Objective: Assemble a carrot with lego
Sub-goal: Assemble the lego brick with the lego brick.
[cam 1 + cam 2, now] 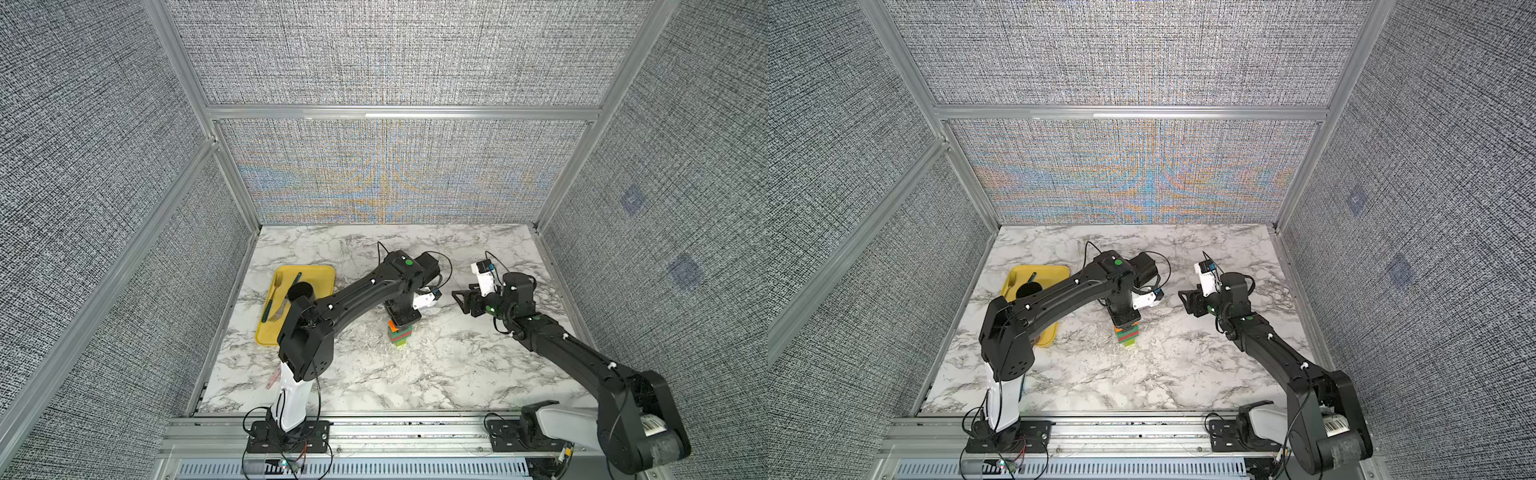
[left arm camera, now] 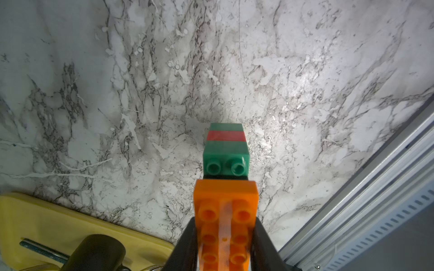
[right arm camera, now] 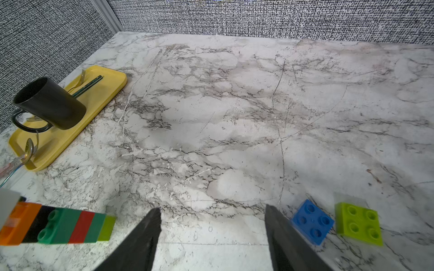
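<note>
So the left gripper (image 2: pixel 225 244) has its fingers (image 2: pixel 185 244) clamped tight on the orange brick (image 2: pixel 226 211), which sits on top of the carrot (image 1: pixel 400 334) stack. From the right wrist view the stack goes lime, dark green, red, dark green, a black layer, then orange. It stands around the middle of the desk (image 1: pixel 436 374), a bit right of the yellow tray (image 1: pixel 307 272).

Looks to me like the orange piece is being seated or the stack steadied.

The right gripper (image 3: pixel 212 234) hovers off to the side, fingers roughly half open with nothing between them. The blue brick (image 3: pixel 312 221) and lime brick (image 3: pixel 358 223) lie loose on the desk just beside it.

Next job, I'd guess: the right arm grabs the blue square, lines the studs up over the orange and presses straight down while the left braces the stack so it doesn't tip.
</note>
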You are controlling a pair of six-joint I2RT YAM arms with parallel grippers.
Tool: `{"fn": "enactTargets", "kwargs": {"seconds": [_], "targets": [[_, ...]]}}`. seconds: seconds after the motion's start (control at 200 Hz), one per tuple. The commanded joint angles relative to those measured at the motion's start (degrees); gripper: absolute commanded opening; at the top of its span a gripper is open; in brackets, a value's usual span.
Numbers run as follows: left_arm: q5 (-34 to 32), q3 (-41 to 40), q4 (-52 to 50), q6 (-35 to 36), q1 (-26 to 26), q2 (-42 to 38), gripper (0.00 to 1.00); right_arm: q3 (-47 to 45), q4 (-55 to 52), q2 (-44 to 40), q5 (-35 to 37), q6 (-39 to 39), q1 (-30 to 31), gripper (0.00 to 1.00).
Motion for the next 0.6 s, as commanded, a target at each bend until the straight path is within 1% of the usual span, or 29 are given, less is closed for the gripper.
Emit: {"fn": "enactTargets", "kwargs": {"seconds": [0.0, 0.1, 0.23, 0.25, 0.28, 0.355, 0.465, 0.495, 0.596], "targets": [[-4.08, -1.72, 3.87, -1.32, -0.82, 0.90, 0.02, 0.26, 1.45, 0.19, -0.43, -0.02, 0.02, 0.71], [-8.17, -3.30, 4.33, 1.79, -2.86, -0.04, 0.02, 0.25, 1.53, 0.28, -0.43, -0.02, 0.02, 0.71], [-6.88, -5.68, 6.65, 5.66, -3.43, -0.92, 0.02, 0.40, 1.54, 0.50, -0.51, 0.00, -0.01, 0.71], [-6.66, -5.88, 6.96, 6.01, -3.43, -2.48, 0.02, 0.38, 1.54, 0.54, -0.51, -0.02, 0.09, 0.71], [-6.70, -6.19, 7.30, 6.27, -3.34, -2.82, 0.02, 0.26, 1.45, 0.47, -0.51, -0.02, 0.00, 0.71], [-5.66, -5.99, 7.16, 6.11, -2.87, -2.62, 0.02, 0.27, 1.29, 0.33, -0.43, 0.01, 0.06, 0.71], [-3.55, -4.35, 5.64, 3.66, -1.63, -1.45, 0.02, 0.31, 1.33, 0.19, -0.33, -0.11, 0.06, 0.71], [-3.14, -4.04, 5.19, 3.14, -1.35, 0.38, 0.02, 0.28, 1.23, 0.21, -0.34, -0.10, 0.07, 0.71], [-1.15, -4.87, 5.11, 2.03, -0.04, 1.17, 0.02, 0.18, 1.19, 0.28, -0.34, -0.11, 0.02, 0.71]]}}
